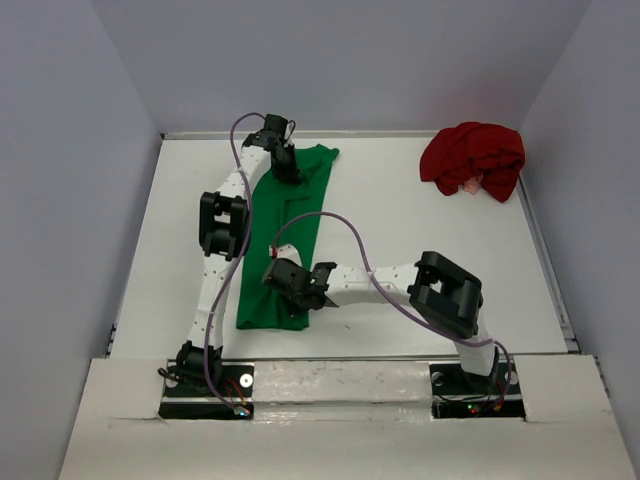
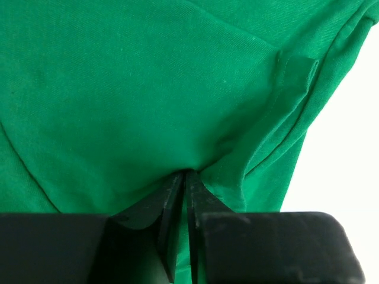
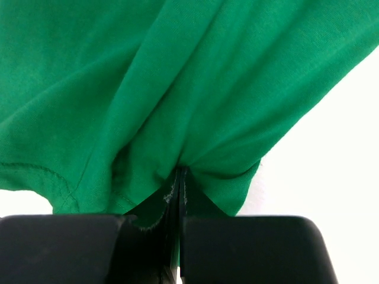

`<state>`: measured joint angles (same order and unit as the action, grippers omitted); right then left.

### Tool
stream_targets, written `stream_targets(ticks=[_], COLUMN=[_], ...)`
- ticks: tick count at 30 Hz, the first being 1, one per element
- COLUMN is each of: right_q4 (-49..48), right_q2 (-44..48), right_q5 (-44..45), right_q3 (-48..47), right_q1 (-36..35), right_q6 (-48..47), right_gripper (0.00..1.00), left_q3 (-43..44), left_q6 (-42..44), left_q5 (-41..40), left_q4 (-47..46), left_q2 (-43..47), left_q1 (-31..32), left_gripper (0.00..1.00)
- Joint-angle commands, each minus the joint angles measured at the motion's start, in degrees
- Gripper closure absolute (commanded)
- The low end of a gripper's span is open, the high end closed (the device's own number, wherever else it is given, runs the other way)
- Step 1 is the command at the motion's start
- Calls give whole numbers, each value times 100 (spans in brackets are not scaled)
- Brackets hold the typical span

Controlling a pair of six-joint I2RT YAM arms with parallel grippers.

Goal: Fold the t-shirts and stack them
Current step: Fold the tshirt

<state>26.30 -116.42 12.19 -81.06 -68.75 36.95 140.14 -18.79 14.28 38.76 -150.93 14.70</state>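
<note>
**Green t-shirt, held at both ends.** The bright green t-shirt (image 1: 292, 198) of soft cloth lies on the white table (image 1: 420, 250), folded into a long narrow band. It spans the gap between the two grippers.

- **Left gripper:** The left gripper (image 1: 287, 165) is at the far end of the band. Its fingers (image 2: 174, 195) are pinched on a small pucker of the cloth, with only a thin slit between them. Creases fan out from the tips, and a stitched hem runs ahead of them to the right.
- **Right gripper:** The right gripper (image 1: 280, 280) is at the near end. It is clenched on a gathered fold of the same shirt, which drapes away from its tips on both sides. A stitched hem lies to the left of the tips.
- **Red t-shirt:** The dark red t-shirt (image 1: 472, 160) lies crumpled in a heap, well apart to the right of the left gripper, near the far right corner. Neither gripper touches it.

**Handling (judgement).** The fabric looks light and limp, with no stiffness of its own. It probably sags between grips, drags on the table and shifts its folds when pulled unevenly. It is not fragile, and it seems thin enough to slip from a shallow pinch.

**Where to grasp (judgement).** The best holds are probably at the doubled edges or the end corners of the band, where several layers can be caught together. The red heap will likely need a hem or a shoulder found first.
</note>
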Motion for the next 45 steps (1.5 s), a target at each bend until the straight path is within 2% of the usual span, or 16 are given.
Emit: stream_targets(ticks=[1,6,8,11,15,20,27,33,37,38,40,41,42,43,44,45], right_q4=[1228,1210,1210,1237,1447,1982,2870,3485,3321,3189,2636,2234,2230,1856,1582,1580], right_q2=[-259,40,76,84,198,374,620,463,322,348,523,585,646,717,700,648], right_q5=[-129,248,363,398,705,1189,1971,2629,2729,2658,2274,1914,1910,1493,1175,1172], right_q3=[529,670,688,661,618,364,-479,-1245,-1667,-1650,-1545,-1519,-1475,-1474,-1579,-1693], right_q1=[-200,-200,-253,-305,-428,-613,-666,-666,-254,-79,577,843,1116,1632,1872,2057], right_q6=[216,383,409,410,506,690,682,401,-213,-354,-819,-1065,-1067,-1337,-1661,-1665], right_gripper=[100,100,87,73,54,39,32,30,38,41,66,89,90,100,100,100], left_q3=[-259,-74,-179,-337,-600,-672,-584,-872,-1487,-1611,-1892,-1937,-1964,-1990,-2051,-2121], left_q6=[173,235,279,314,411,507,604,701,499,481,359,280,279,192,148,104], left_q5=[-532,-680,-882,-1259,-1480,-1780,-1815,-2016,-2228,-2272,-2612,-2745,-2860,-3044,-3115,-3142], left_q4=[17,246,228,193,79,70,140,158,35,-9,-18,52,52,183,254,255], left_q2=[555,652,767,1056,1556,1962,2445,2639,2858,2894,2991,3008,3008,2982,2991,2991], left_q1=[77,103,147,226,279,340,446,552,569,569,560,543,543,491,412,411], left_gripper=[76,72,46,20,2,1,1,1,1,2,14,22,33,45,75,88])
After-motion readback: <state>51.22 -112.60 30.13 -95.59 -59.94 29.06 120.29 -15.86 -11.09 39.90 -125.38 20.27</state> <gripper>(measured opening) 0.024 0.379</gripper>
